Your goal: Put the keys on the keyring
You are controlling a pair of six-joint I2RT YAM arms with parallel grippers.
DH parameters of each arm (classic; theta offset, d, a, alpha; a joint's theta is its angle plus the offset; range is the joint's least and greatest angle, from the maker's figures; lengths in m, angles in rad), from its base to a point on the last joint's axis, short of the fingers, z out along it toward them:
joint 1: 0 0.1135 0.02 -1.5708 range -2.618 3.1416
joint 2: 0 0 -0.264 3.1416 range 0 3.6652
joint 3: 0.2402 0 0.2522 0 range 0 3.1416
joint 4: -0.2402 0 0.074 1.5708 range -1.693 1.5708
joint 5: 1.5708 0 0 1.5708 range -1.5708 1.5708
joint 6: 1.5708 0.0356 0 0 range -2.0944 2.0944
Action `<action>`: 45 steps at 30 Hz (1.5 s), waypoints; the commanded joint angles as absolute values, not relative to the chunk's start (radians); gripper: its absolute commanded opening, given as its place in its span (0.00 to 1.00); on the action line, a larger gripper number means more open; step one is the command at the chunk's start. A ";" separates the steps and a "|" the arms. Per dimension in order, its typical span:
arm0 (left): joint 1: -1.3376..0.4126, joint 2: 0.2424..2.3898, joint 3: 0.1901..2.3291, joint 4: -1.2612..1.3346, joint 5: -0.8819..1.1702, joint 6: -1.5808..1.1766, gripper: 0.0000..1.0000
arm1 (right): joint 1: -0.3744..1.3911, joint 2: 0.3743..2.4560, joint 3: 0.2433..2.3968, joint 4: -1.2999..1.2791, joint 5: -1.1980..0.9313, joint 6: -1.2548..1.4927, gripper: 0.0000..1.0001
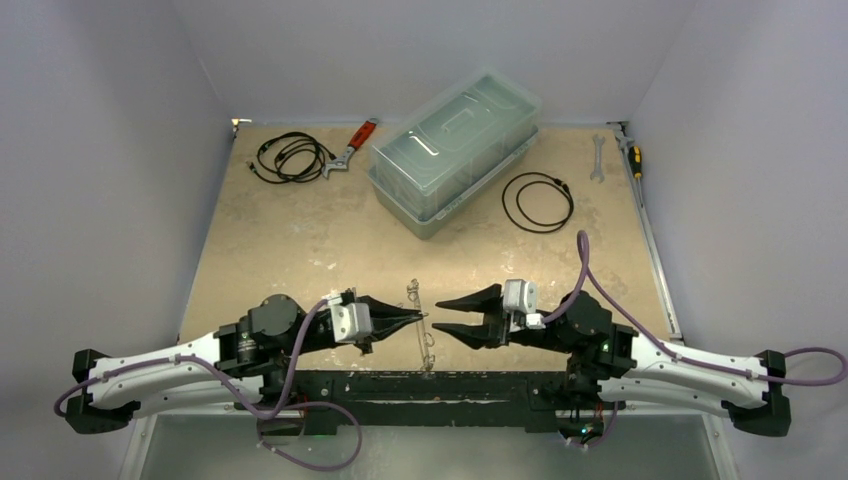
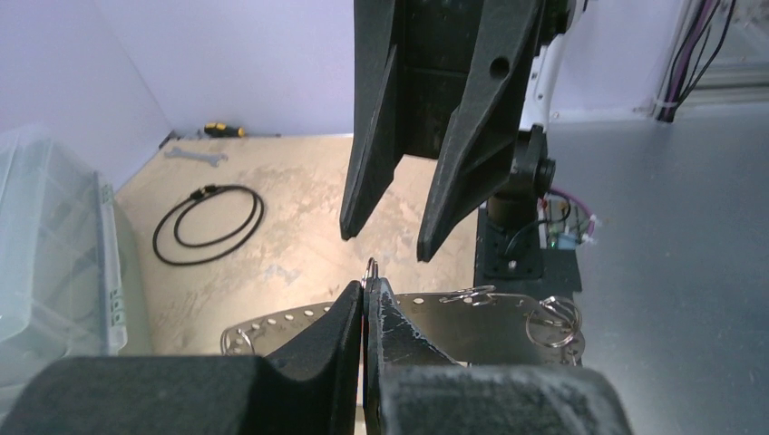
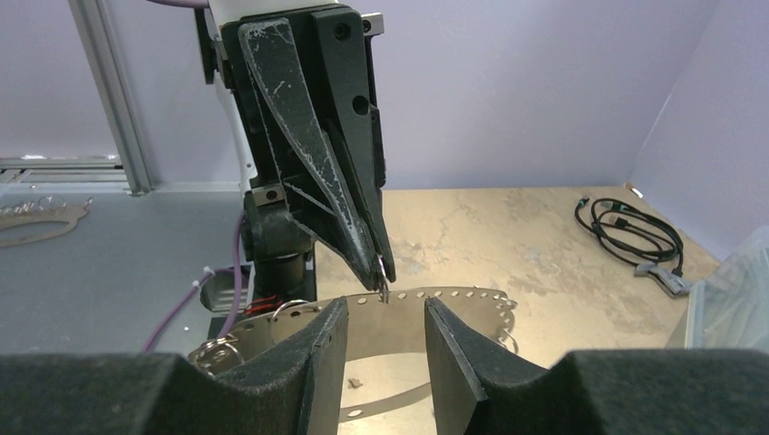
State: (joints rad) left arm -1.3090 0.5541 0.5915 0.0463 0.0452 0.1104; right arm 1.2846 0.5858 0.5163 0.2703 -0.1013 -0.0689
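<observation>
Left hand (image 2: 365, 290) clamped together on the keyring (image 2: 272, 323), right hand (image 2: 385, 245) apart just opposite.

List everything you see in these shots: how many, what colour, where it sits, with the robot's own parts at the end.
table: one, tan, under everything
storage box: one, clear with lid, far centre
cable coil: one, black, far left
cable loop: one, black, right of the box
wrench: one, red handle, between coil and box
spanner: one, silver, far right
screwdriver: one, yellow and black, beside the spanner
keyring: one, silvery, near edge between the tools
split rings: several, silvery, on the keyring's rim
left tool: one, black, shut on the keyring's rim
right tool: one, black, open, facing the keyring
</observation>
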 commanded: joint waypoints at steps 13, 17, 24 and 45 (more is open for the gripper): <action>-1.304 0.516 0.507 0.307 0.106 0.031 0.00 | 1.290 0.622 0.542 0.329 -0.156 -0.051 0.35; -1.304 0.512 0.491 0.332 0.109 0.026 0.00 | 1.290 0.636 0.550 0.325 -0.159 -0.053 0.34; -1.304 0.513 0.465 0.363 0.113 0.020 0.00 | 1.290 0.647 0.560 0.325 -0.157 -0.058 0.34; -1.304 0.507 0.388 0.483 0.100 -0.019 0.00 | 1.289 0.666 0.561 0.322 -0.129 -0.067 0.26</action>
State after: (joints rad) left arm -1.3090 0.5186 0.3969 0.3805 0.0959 0.0326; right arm 1.2846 0.6559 0.5228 0.2852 -0.1482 -0.0612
